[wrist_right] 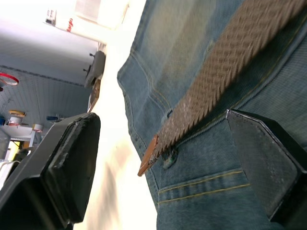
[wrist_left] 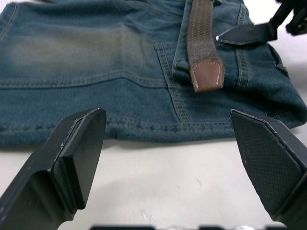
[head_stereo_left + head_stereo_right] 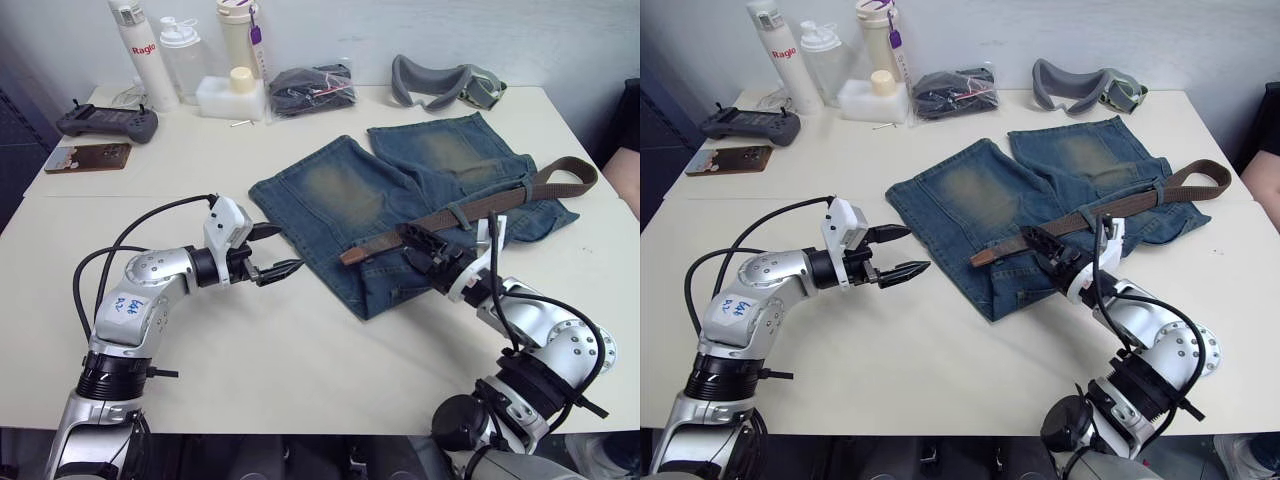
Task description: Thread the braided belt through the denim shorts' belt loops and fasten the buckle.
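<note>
The faded blue denim shorts (image 3: 400, 200) lie flat on the white table (image 3: 300, 350), waistband toward my right arm. The braided belt (image 3: 470, 208) lies along the waistband; its brown leather tip (image 2: 207, 76) rests at the left end and the far end curls off the right side. A belt loop (image 3: 458, 215) crosses over the belt. I cannot make out the buckle. My right gripper (image 3: 420, 247) is open, its fingers straddling the belt near the tip. My left gripper (image 3: 280, 250) hangs open just left of the shorts' edge, holding nothing.
Along the table's back edge stand bottles (image 3: 140, 45), a white box (image 3: 228, 95), a black bundle in a clear bag (image 3: 312, 88) and grey goggles (image 3: 440, 82). A controller (image 3: 105, 122) and a phone (image 3: 88, 157) lie far left. A person's arm (image 3: 625, 160) shows at the right edge.
</note>
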Tool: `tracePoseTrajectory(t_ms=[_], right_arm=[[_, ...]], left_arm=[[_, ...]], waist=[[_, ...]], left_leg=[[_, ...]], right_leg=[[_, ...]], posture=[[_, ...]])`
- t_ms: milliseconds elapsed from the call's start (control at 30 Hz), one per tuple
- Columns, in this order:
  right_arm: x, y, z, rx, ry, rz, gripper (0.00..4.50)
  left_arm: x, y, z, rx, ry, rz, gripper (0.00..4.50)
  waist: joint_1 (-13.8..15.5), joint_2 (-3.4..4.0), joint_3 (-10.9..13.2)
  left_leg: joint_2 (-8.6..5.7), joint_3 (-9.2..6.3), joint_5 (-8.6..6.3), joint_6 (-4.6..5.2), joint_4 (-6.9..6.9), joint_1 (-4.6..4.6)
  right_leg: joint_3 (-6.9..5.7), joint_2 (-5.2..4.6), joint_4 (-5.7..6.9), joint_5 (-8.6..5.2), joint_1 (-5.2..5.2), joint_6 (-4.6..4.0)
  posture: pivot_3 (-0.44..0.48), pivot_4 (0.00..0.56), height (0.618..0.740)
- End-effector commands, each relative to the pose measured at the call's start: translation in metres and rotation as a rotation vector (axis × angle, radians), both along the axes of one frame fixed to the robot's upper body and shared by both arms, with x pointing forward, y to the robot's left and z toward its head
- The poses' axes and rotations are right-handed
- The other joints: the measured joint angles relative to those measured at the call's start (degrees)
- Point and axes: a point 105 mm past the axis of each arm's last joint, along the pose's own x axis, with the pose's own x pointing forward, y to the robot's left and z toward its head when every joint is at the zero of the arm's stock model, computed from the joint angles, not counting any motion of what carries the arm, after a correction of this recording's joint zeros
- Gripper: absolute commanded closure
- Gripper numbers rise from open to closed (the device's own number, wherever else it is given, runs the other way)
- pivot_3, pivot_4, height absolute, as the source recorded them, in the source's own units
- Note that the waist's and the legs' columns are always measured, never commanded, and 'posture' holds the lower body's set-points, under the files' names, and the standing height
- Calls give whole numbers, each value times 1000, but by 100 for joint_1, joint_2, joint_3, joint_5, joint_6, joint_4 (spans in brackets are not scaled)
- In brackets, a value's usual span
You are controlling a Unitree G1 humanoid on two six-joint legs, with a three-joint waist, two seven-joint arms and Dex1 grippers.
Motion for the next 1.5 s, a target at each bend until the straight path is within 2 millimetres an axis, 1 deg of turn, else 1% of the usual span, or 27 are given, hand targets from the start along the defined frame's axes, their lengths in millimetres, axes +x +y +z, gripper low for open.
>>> tracePoseTrajectory(t_ms=[33,200,233,267,300,333,400,433,467,500,533,567,600,700,800,867,933,1067,1133,1200,1333,1467,1500], right_arm=[[3,8,7,22,-17,19,54],[6,18,5,18,4,50,54],[6,19,0,-3,20,57,426],[6,20,-4,-19,31,63,550],[8,20,-7,-11,42,53,966],[9,20,-9,-4,48,44,1240],[15,18,-7,27,37,17,2194],[16,18,-5,32,30,10,2470],[17,18,-5,34,26,5,3029],[18,15,-7,6,22,-5,3418],[19,12,-8,3,20,-19,4022],[20,10,-8,6,16,-31,4471],[21,7,-6,10,4,-42,4471],[26,-1,10,35,-68,-80,4471],[31,-9,18,28,-120,-114,4471],[32,-15,19,27,-129,-129,4471],[32,-19,15,-15,-128,-135,4471],[26,-25,17,2,-147,-135,4471],[24,-28,15,3,-136,-141,4471],[21,-25,9,-2,-117,-124,4471],[16,1,-3,16,-81,-48,4471],[18,18,-9,42,-63,-41,4471],[18,26,-14,34,-52,-29,4471]], left_arm=[[-3,2,12,0,-63,6,0],[-6,3,15,-20,-75,-2,0],[-7,3,15,-22,-77,-3,0],[-7,3,15,-22,-77,-4,0],[-7,3,15,-22,-78,-3,0],[-8,3,15,-22,-78,-3,0],[-8,3,14,-23,-79,-3,0],[-7,3,14,-23,-78,1,0],[-7,4,13,-23,-78,4,0],[-6,4,10,-19,-73,15,0],[-5,4,7,-12,-69,17,0],[-6,3,5,-9,-66,17,0],[-6,1,4,-14,-64,14,0],[-7,-2,3,-16,-62,6,0],[-3,-2,-5,19,-60,20,0],[-3,-5,-8,31,-57,10,0],[-3,-7,-7,26,-59,4,0],[-2,-4,-7,28,-61,4,0],[-2,-4,-7,31,-61,2,0],[-1,-6,-8,31,-59,-1,0],[0,-11,-7,29,-61,-17,0],[0,-13,-7,31,-62,-23,0],[0,-14,-7,32,-63,-25,0]], waist=[[2,0,0],[0,0,0],[0,0,0],[0,0,0],[-1,0,0],[-1,0,0],[-2,0,0],[-1,0,0],[-1,0,0],[-1,0,0],[-1,0,0],[-1,-1,-1],[5,-2,-1],[18,-2,-1],[16,-2,-1],[14,-2,-1],[11,-2,-1],[10,-2,-1],[10,-2,-1],[16,-2,-1],[13,-2,-1],[-25,-2,-1],[-60,-3,-1]], left_leg=[[0,0,0,0,0,0],[-1,1,-1,2,0,-1],[0,1,-1,2,0,-1],[0,2,-1,2,0,-1],[0,2,-2,3,0,-1],[0,1,-2,3,0,-1],[0,2,-3,4,0,-2],[-1,2,-3,5,0,-2],[0,2,-3,5,1,-2],[0,2,-3,6,1,-2],[0,2,-4,6,1,-3],[0,2,-4,8,1,-2],[0,1,-5,9,1,-1],[-2,1,-6,11,3,-3],[-2,1,-7,11,3,-4],[-1,1,-7,12,3,-4],[-1,1,-7,12,3,-4],[1,1,-7,12,3,-5],[1,1,-7,12,3,-5],[1,1,-7,12,3,-5],[1,0,-8,13,3,-5],[5,0,-17,30,2,-3],[6,0,-18,32,2,-3]], right_leg=[[0,0,0,0,0,0],[0,0,0,0,-1,0],[1,0,0,0,-1,0],[1,0,1,0,-2,0],[1,1,0,0,-2,0],[1,1,-1,0,-2,0],[1,0,-1,0,-1,0],[1,0,-1,0,-2,0],[1,0,-1,0,-1,0],[1,1,-1,0,-1,0],[1,1,-1,0,-2,1],[1,1,-1,0,-1,1],[1,1,-3,0,2,1],[0,0,-3,1,2,2],[0,0,-3,0,0,2],[-1,0,-3,0,0,2],[-1,1,-3,0,0,2],[-1,2,-3,0,-1,2],[-1,2,-3,0,0,2],[0,1,-3,0,0,2],[-1,1,-5,0,1,2],[-1,6,-5,0,1,2],[-1,8,-4,0,1,2]], posture=[[0,150,656],[0,150,656],[0,150,656],[0,150,656],[0,150,656],[0,150,656],[0,150,656],[0,150,656],[0,150,656],[0,150,656],[0,150,656],[0,150,656],[0,150,656],[0,150,656],[0,150,656],[0,150,656],[0,150,656],[0,150,656],[0,150,656],[0,150,656],[0,150,656],[0,150,656],[0,150,656]])
